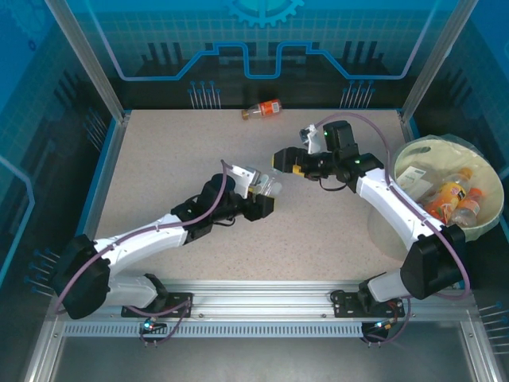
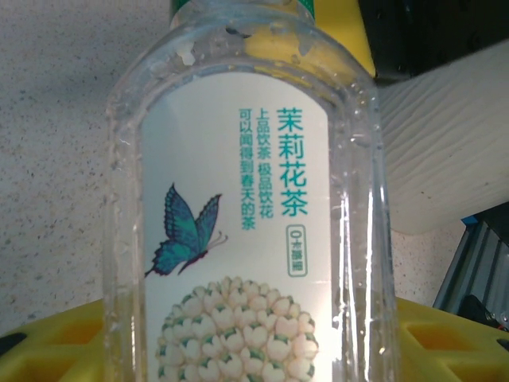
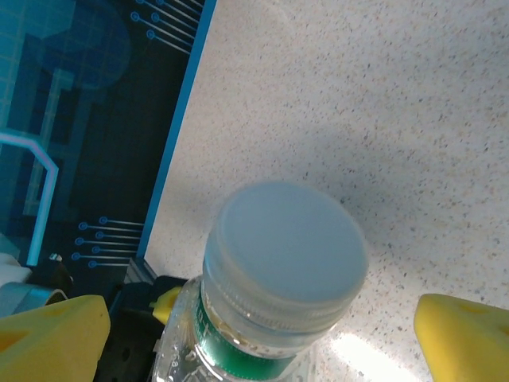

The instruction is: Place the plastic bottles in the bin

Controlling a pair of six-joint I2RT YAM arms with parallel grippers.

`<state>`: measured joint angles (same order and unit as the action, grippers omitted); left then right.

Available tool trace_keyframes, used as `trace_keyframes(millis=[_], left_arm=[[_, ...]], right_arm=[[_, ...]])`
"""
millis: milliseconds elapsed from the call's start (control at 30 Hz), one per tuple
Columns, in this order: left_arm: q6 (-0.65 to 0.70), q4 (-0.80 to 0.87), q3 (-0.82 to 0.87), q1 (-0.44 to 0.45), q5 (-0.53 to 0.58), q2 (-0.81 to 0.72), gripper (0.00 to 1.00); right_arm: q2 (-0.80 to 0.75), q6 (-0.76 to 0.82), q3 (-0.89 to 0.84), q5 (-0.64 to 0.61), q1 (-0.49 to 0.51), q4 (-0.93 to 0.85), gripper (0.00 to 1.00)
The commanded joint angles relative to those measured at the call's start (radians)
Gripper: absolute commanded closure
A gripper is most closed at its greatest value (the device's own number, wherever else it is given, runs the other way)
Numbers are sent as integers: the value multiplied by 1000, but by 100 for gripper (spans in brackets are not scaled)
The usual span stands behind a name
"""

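Observation:
My left gripper [image 1: 261, 193] is shut on a clear plastic bottle [image 1: 268, 185] with a white butterfly-and-flower label [image 2: 238, 239], held above the middle of the table. Its yellow fingers [image 2: 56, 346] flank the bottle's body. My right gripper [image 1: 284, 161] stands open just beyond the bottle's top. The pale cap [image 3: 286, 255] and green neck band lie between its yellow fingers [image 3: 52, 334], which are spread wide and do not touch it. The bin [image 1: 487, 223] at the right edge holds several bottles [image 1: 449, 196] with orange caps. Another orange bottle [image 1: 262, 109] lies at the table's far edge.
Glass walls with metal posts [image 1: 87, 64] enclose the speckled table [image 1: 159, 167]. A blue rim [image 3: 171, 151] runs along its edge. The right arm's white link [image 2: 445, 159] runs off to the right of the held bottle. A metal rail [image 1: 254, 298] runs along the near edge.

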<state>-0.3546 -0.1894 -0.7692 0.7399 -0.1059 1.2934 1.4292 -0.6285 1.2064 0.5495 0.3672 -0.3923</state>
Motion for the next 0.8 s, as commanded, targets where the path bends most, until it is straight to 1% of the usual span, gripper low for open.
trace_keyframes(millis=[0,133,267,500,600,667,733,767], left_arm=[[51,-69,-47,9,7,22,50],[66,-94,-53,10,9,36,50],[80,-123,-52,13,-19,50,49],[93,-119,-67,20,-18,76,48],[93,-118,-71,21,-24,80,47],[89,-128,-70,21,-29,80,43],[77,-124,-74,21,-28,78,30],[72,-123,-77,20,-30,75,22]], right_arm=[[21,9,27,74,24,-50,3],[38,13,27,93,36,-77,8],[54,-3,27,140,42,-48,15],[51,3,32,146,48,-39,34],[31,3,17,119,49,-29,42],[14,8,12,81,48,-32,45],[-7,18,13,33,48,-37,47],[-18,26,17,4,47,-45,49]])
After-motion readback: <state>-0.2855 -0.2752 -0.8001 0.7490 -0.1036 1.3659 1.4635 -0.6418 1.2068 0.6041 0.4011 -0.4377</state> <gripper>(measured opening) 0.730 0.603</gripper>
